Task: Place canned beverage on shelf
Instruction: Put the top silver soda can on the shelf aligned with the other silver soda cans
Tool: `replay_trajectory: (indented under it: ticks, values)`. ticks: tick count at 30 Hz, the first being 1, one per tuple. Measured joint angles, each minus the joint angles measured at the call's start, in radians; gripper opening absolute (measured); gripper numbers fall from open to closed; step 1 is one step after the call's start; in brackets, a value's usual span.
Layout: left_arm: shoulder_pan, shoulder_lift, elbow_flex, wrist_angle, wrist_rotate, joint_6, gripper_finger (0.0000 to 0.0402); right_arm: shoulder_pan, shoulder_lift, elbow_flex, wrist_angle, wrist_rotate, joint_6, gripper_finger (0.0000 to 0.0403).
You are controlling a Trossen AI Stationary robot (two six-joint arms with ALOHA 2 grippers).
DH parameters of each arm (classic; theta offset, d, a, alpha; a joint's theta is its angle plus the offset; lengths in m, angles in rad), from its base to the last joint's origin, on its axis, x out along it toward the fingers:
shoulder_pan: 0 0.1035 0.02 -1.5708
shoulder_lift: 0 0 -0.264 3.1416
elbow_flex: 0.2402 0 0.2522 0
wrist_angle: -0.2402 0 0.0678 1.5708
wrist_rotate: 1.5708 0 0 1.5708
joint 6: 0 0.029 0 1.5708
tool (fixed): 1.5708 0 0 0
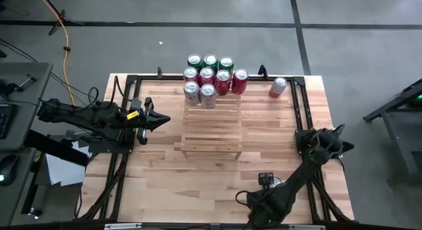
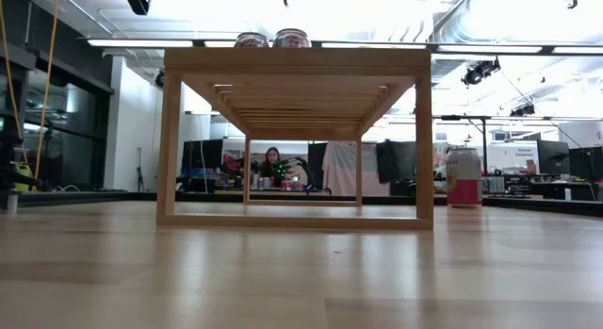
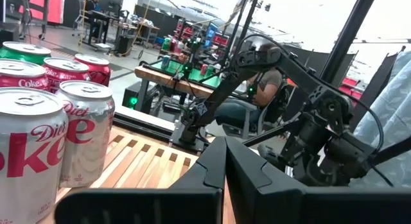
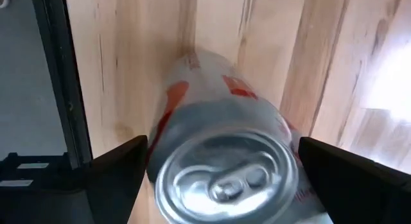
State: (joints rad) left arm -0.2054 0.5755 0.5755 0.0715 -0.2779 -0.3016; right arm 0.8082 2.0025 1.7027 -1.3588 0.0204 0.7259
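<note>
Two cans are not on the shelf yet. One stands alone on the table, near the far right corner, apart from the shelf [image 1: 211,131].

The shelf sits in the middle of the table. Nine other cans [image 1: 210,77] stand close together at its far end. The near part of the shelf is bare, so there is room for two more.

The right gripper [image 1: 339,141] is over the near part of the table, right of the middle. Its fingers are spread wide. Its own camera looks down on the top of the second loose can, with one finger showing on each side, and nothing is pinched. I think it is getting ready to grab the can.

The left gripper [image 1: 155,120] waits beside the left side of the shelf, with its fingers pressed together and holding nothing.

So most of the job looks done. What is left is to grab these last two cans, lift them and set them on the shelf.
</note>
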Motion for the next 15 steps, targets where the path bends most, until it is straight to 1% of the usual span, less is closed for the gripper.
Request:
replay_trajectory:
  ticks: [4, 7, 10, 15]
  values:
    - [0.000, 0.000, 0.000, 0.000, 0.000, 0.001, 0.0000, 0.007, 0.016, 0.000, 0.028, -0.004, -0.026, 0.0386]
    - [0.000, 0.000, 0.000, 0.000, 0.001, 0.000, 0.0000, 0.013, 0.021, 0.000, 0.036, -0.003, -0.028, 0.0377]
    - [0.000, 0.000, 0.000, 0.000, -0.001, 0.001, 0.0000, 0.019, 0.021, 0.000, 0.033, -0.003, -0.026, 0.0353]
    - [0.000, 0.000, 0.000, 0.000, -0.003, 0.009, 0.0000, 0.019, 0.021, 0.004, 0.030, -0.007, 0.006, 0.0292]
